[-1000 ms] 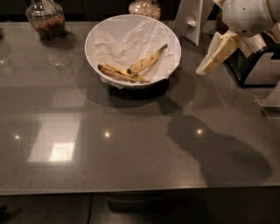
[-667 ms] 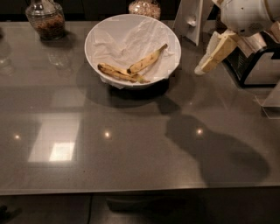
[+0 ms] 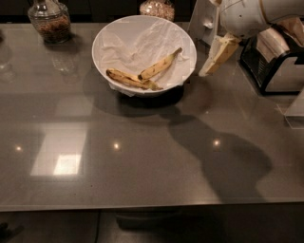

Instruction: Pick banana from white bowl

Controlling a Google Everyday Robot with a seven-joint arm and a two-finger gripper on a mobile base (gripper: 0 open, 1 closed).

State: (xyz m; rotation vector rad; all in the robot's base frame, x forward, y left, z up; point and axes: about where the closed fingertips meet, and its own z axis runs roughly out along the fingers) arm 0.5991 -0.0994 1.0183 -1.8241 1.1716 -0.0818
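The white bowl (image 3: 102,40) stands at the back middle of the grey table, lined with crumpled white paper. Two bananas lie in it. The banana (image 3: 160,64) is the slim pale-yellow one, lying diagonally with its long stem pointing up and right. A darker, browner banana (image 3: 126,78) lies to its left, and their lower ends meet. My gripper (image 3: 214,57) is cream-coloured and hangs from the white arm, just right of the bowl's rim and above the table. It points down and left and holds nothing.
A glass jar (image 3: 49,21) of brown contents stands at the back left. Another jar (image 3: 156,7) is behind the bowl. A white stand (image 3: 204,21) and a dark appliance (image 3: 275,61) are at the back right.
My gripper has moved a little to the left, closer to the bowl's right rim. The bowl and both bananas have not moved.
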